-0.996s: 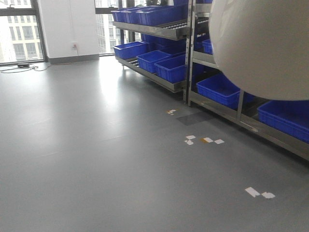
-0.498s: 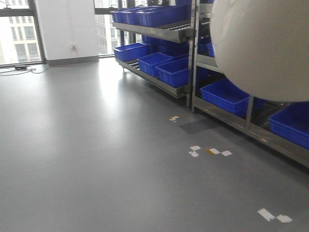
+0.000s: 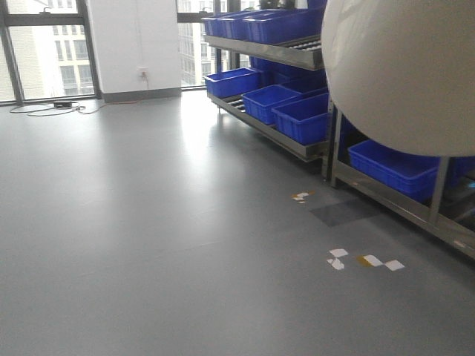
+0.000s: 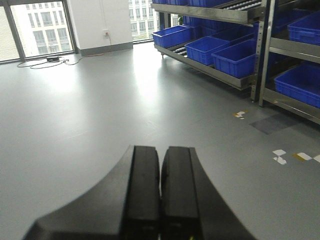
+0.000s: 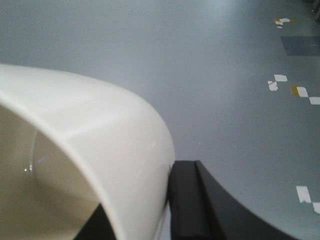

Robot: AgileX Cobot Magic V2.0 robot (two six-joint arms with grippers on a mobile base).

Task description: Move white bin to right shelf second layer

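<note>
Closest in, the left fingers (image 4: 145, 185), matte black and wedge-shaped, are pressed flat together with nothing between them. The right fingers (image 5: 189, 200) pinch the thick rounded rim of the white bin (image 5: 100, 115), one black pad outside the wall, the other mostly hidden under the lip. Glossy and cream-coloured, the bin hangs above the smooth grey floor (image 3: 148, 222), and in the front view its bulging base blocks much of the right shelf (image 4: 295, 48). Steel rails and blue crates (image 3: 300, 115) show beyond. That shelf's levels are cut off at the edge, so its rollers cannot be made out.
</note>
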